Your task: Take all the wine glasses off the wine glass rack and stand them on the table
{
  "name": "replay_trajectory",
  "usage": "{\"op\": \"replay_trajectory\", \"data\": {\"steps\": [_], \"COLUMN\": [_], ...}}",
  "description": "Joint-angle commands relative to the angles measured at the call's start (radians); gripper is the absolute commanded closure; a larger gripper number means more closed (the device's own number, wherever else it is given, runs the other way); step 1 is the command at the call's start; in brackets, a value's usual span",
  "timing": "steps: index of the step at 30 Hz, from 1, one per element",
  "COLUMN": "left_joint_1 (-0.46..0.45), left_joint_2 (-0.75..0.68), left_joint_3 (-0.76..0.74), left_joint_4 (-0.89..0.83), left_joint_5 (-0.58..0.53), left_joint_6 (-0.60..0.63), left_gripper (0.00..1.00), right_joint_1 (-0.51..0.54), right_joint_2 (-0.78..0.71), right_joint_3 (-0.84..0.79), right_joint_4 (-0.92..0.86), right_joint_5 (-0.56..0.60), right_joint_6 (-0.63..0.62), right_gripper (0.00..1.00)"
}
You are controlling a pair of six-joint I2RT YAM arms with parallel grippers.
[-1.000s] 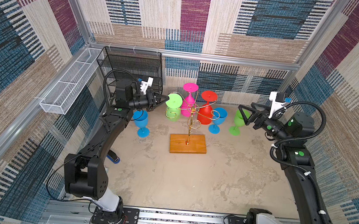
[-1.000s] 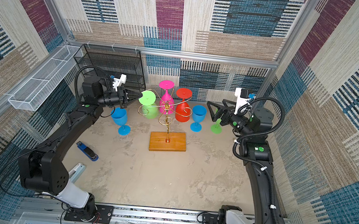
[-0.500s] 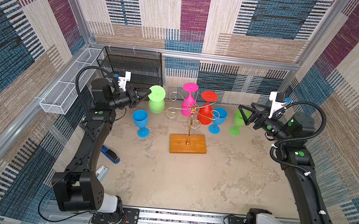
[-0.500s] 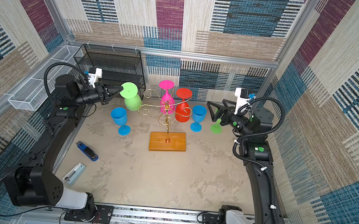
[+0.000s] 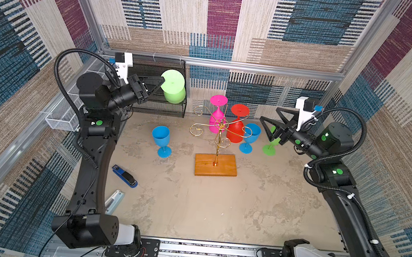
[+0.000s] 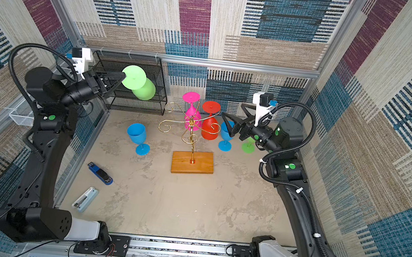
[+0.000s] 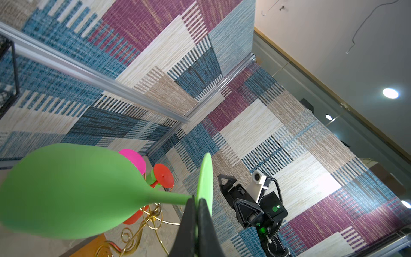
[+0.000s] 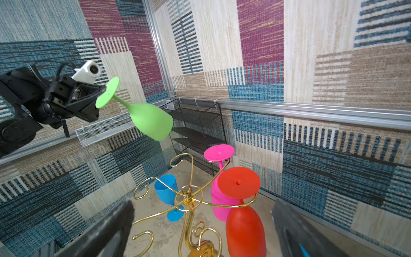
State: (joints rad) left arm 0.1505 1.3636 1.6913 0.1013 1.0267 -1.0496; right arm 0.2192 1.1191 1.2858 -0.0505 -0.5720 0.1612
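- Far to the left, my left gripper is clamped on the lime-green wine glass. It pinches the edge of the foot disc. The left wrist view shows the jaws drawn together on the disc with no gap.
- That glass hangs in the air in front of the black mesh shelf, well clear of the rack. It is tilted, with the foot at my jaws and the bowl slanting down and away toward the middle.
- It looks like matte moulded plastic, so I judge it light, stiff and not fragile. The stem is the natural place to hold it, but the bowl is the heavy end. With a pinch on the edge of the foot, it may pivot if I swing fast.
- Below it, a blue goblet stands upright on the table, apart from everything else.
- At the centre stands the wine glass rack, a gold wire post on a wooden base. Its near scroll arms are bare. On the far arms a pink glass and a red glass hang upside down by their feet.
- Just right of the red glass, a second blue goblet stands on the table.
- Farthest right, my right gripper is spread wide and holds nothing. It hovers near the rack's red-glass side without touching it. Another green glass stands partly hidden behind it.
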Motion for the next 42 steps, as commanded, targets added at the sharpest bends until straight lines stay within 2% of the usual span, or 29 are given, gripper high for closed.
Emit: {"op": "replay_trajectory", "data": {"steps": [1, 3, 8, 12, 17, 23, 30, 37, 42], "left_joint_1": [0.001, 0.001, -0.045, -0.148, -0.219, -0.268, -0.29, -0.302, -0.305], "left_joint_2": [-0.019, -0.019, 0.02, 0.067, 0.111, 0.135, 0.139, 0.169, 0.171], "left_joint_3": [0.061, 0.067, 0.027, 0.065, 0.085, 0.087, 0.077, 0.069, 0.062], "left_joint_4": [-0.119, -0.088, 0.166, 0.202, 0.277, 0.349, 0.361, 0.471, 0.475], "left_joint_5": [-0.025, -0.027, -0.004, 0.007, 0.008, 0.027, 0.024, 0.035, 0.034], "left_joint_6": [0.107, 0.066, -0.176, -0.219, -0.308, -0.384, -0.406, -0.505, -0.51], "left_gripper": [1.0, 1.0, 1.0, 1.0, 1.0, 1.0, 1.0, 1.0, 1.0], "right_joint_1": [0.036, 0.068, 0.18, 0.251, 0.311, 0.32, 0.321, 0.333, 0.348], "right_joint_2": [0.005, 0.015, 0.044, 0.076, 0.146, 0.262, 0.375, 0.46, 0.508], "right_joint_3": [0.01, 0.02, 0.016, 0.01, 0.053, 0.127, 0.241, 0.31, 0.387], "right_joint_4": [0.085, 0.111, 0.23, 0.32, 0.346, 0.348, 0.325, 0.317, 0.292], "right_joint_5": [0.025, 0.021, 0.002, -0.016, 0.025, 0.027, 0.025, 0.079, 0.096], "right_joint_6": [-0.064, -0.09, -0.222, -0.336, -0.439, -0.481, -0.476, -0.468, -0.468], "right_gripper": [0.01, 0.01, 0.01, 0.01, 0.01, 0.01, 0.01, 0.01, 0.01]}}
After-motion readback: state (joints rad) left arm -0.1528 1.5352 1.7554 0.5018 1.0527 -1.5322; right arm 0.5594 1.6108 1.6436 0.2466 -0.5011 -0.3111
